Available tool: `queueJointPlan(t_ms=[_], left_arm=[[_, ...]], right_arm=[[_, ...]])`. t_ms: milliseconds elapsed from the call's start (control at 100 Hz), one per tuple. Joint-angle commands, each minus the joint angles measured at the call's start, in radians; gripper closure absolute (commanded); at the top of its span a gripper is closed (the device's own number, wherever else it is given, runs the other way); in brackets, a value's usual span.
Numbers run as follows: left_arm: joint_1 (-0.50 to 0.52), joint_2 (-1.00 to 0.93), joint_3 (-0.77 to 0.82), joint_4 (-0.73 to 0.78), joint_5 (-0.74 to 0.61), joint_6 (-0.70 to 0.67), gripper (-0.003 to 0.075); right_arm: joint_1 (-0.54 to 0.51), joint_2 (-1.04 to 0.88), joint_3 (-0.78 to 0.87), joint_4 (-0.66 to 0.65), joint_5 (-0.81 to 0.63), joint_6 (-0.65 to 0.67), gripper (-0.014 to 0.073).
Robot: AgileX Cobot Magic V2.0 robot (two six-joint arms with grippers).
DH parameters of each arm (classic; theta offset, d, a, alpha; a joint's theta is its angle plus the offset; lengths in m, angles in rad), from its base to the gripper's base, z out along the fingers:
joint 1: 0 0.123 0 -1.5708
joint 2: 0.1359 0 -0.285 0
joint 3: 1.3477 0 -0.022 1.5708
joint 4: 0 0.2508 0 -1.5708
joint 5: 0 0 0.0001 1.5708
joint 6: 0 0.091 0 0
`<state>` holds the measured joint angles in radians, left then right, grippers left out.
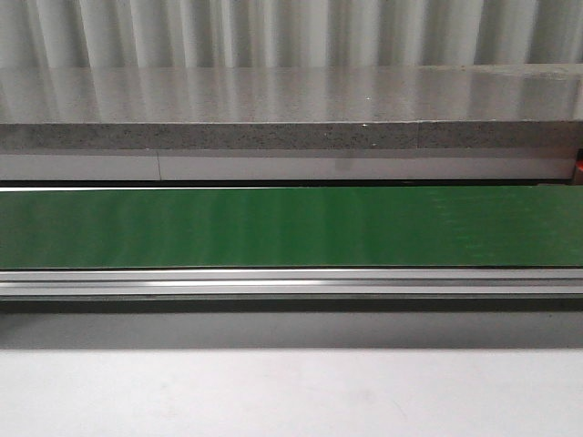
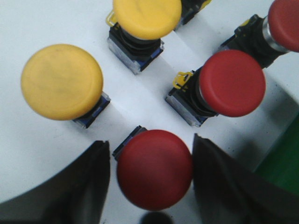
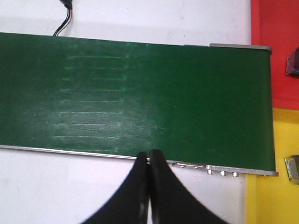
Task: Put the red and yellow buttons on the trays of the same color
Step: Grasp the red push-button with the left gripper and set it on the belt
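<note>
The left tool (image 2: pixel 152 179) hangs wide open over a cluster of push buttons on the white surface (image 2: pixel 28 28), its 2 dark fingers (image 2: pixel 79 186) straddling a red button (image 2: pixel 154 169) without touching it. From that red cap, a second red button (image 2: pixel 232 83) sits at about 1 o'clock, a third red button (image 2: pixel 285 23) further out the same way, a yellow button (image 2: pixel 61 81) at 10 o'clock and another yellow button (image 2: pixel 147 17) at 12 o'clock.

These look like rigid plastic parts: a smooth domed cap, probably slippery, on a small blocky base, light enough to tip. I would take hold across the cap's sides, low under the dome, so it cannot squirt out.

The neighbours stand near but apart; the second red button is the likeliest to be nudged by a finger.

The right tool (image 3: pixel 148 186) is closed, holding nothing, over the near edge of the green conveyor belt (image 3: pixel 140 93). Beyond the belt's end lie the red tray (image 3: pixel 275 51) and yellow tray (image 3: pixel 271 163); small dark shapes at their edges are too cropped to name.
</note>
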<state>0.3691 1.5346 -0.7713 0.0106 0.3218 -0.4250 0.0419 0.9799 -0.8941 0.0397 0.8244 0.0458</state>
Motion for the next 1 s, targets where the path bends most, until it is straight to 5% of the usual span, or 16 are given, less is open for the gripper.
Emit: queueJointPlan(t_ms=[0, 270, 780, 990], left_arm=[[0.004, -0.025, -0.029, 0.003, -0.044, -0.006, 0.0474], [0.000, -0.042, -0.061, 0.001, 0.038, 0.024, 0.0741], [-0.002, -0.375, -0.137, -0.106, 0.151, 0.163, 0.0740], [-0.098, -0.364, -0.137, -0.162, 0.178, 0.261, 0.0740]], right_arm=[[0.002, -0.017, -0.025, -0.002, -0.044, -0.008, 0.0661], [0.002, -0.017, -0.025, -0.002, -0.044, -0.008, 0.0661], [0.002, -0.017, -0.025, -0.002, -0.044, -0.008, 0.0661], [0.002, -0.017, -0.025, -0.002, -0.044, -0.008, 0.0661]])
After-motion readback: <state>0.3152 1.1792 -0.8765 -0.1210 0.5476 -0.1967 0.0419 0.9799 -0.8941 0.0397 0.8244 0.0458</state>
